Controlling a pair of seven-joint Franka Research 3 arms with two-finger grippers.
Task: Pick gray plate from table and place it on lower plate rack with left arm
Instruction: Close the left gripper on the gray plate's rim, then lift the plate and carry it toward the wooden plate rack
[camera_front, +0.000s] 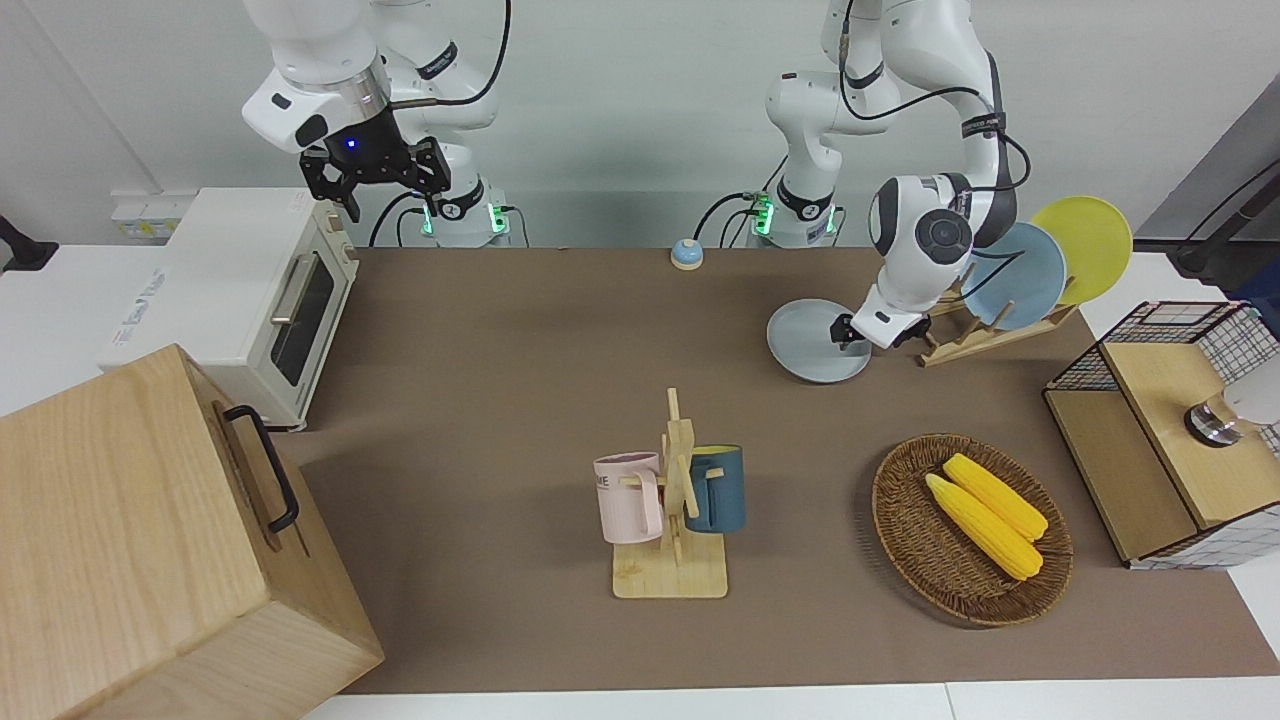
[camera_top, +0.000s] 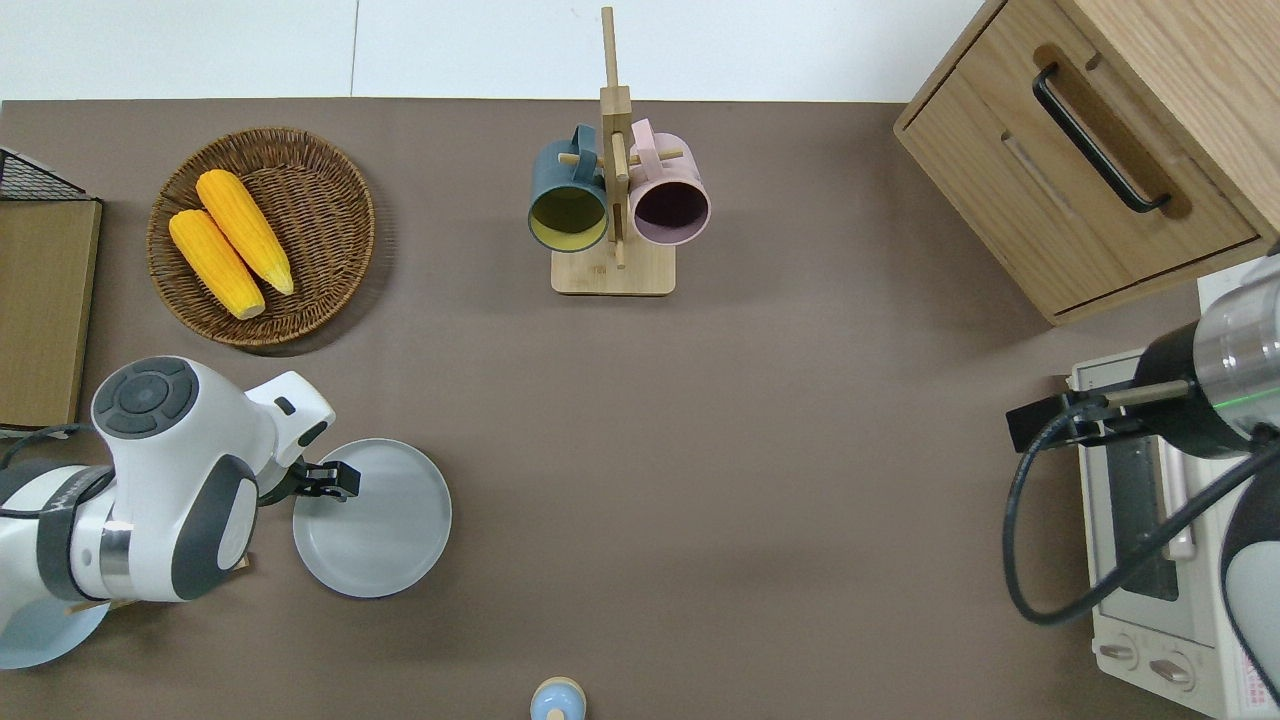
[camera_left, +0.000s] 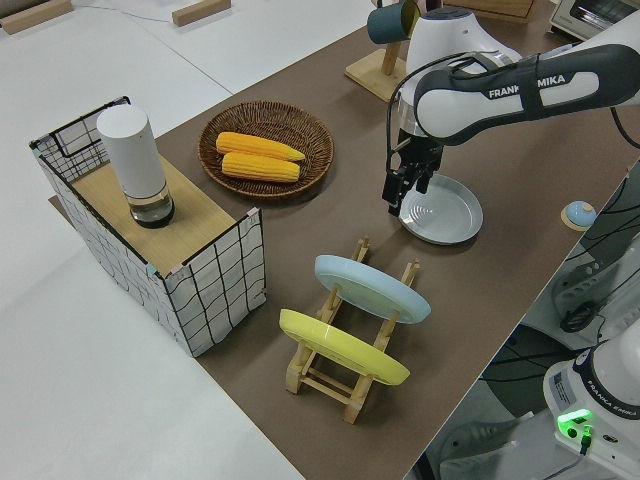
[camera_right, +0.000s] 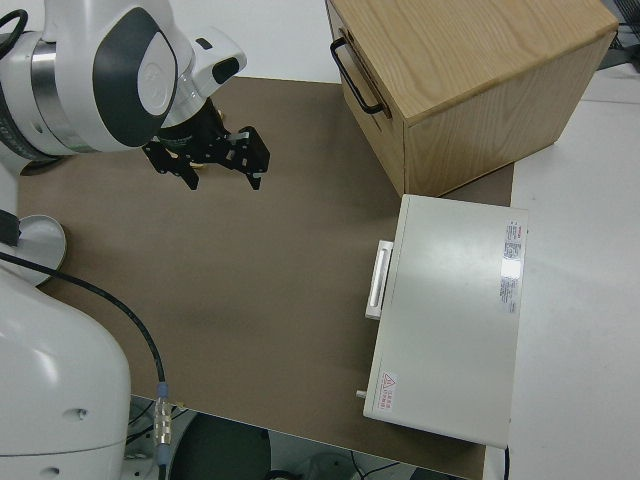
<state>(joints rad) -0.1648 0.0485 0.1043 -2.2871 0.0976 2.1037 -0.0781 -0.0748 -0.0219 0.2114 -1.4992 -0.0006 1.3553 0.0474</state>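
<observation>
The gray plate (camera_front: 815, 345) (camera_top: 385, 525) (camera_left: 445, 210) lies flat on the brown table (camera_front: 520, 350), beside the lower plate rack (camera_front: 955, 340) (camera_left: 345, 375). The rack holds a sky-blue plate (camera_front: 1020, 275) (camera_left: 370, 287) and a yellow plate (camera_front: 1090, 240) on edge. My left gripper (camera_front: 868, 338) (camera_top: 345, 481) (camera_left: 398, 200) is open, pointing down, low over the gray plate's rim on the side toward the rack. It holds nothing. In the overhead view the left arm hides most of the rack. My right gripper (camera_front: 375, 180) (camera_right: 205, 165) is open and parked.
A wooden mug stand (camera_front: 672, 500) with two mugs stands mid-table. A wicker basket (camera_front: 900, 540) holds two corn cobs. A wire-sided wooden box (camera_front: 1150, 440) stands at the left arm's end. A toaster oven (camera_front: 240, 300) and a wooden cabinet (camera_front: 150, 540) stand at the right arm's end.
</observation>
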